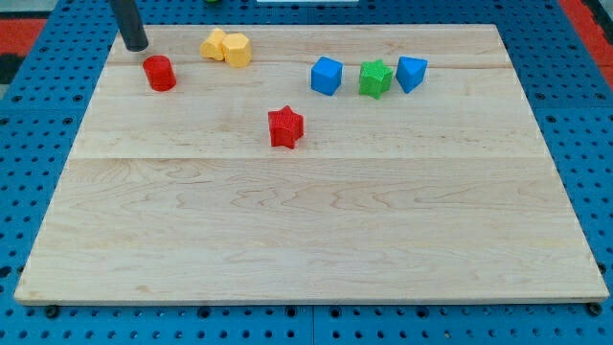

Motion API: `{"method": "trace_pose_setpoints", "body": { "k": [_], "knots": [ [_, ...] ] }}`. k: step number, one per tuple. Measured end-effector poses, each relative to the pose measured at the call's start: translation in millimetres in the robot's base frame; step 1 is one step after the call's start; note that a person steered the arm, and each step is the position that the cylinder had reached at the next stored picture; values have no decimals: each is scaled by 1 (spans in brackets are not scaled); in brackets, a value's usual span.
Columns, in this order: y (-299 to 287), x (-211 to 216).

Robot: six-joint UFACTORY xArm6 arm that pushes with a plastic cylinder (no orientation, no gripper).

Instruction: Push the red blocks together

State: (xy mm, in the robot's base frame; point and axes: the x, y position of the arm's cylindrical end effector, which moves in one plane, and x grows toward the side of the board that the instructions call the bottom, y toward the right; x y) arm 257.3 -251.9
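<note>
A red cylinder (159,73) stands near the view's top left of the wooden board (306,220). A red star block (285,126) lies lower and to the right, well apart from the cylinder. My tip (137,46) rests on the board just up and left of the red cylinder, a small gap between them.
Two yellow blocks (226,47) sit touching each other right of the tip near the top edge. A blue cube (327,75), a green star block (375,79) and a blue wedge-like block (411,73) form a row at the view's top right. Blue pegboard surrounds the board.
</note>
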Motion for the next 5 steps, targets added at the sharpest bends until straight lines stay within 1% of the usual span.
{"method": "trace_pose_setpoints", "body": {
  "k": [1,2,3,4,5],
  "knots": [
    [6,25],
    [68,30],
    [113,50],
    [76,52],
    [81,63]
  ]
}}
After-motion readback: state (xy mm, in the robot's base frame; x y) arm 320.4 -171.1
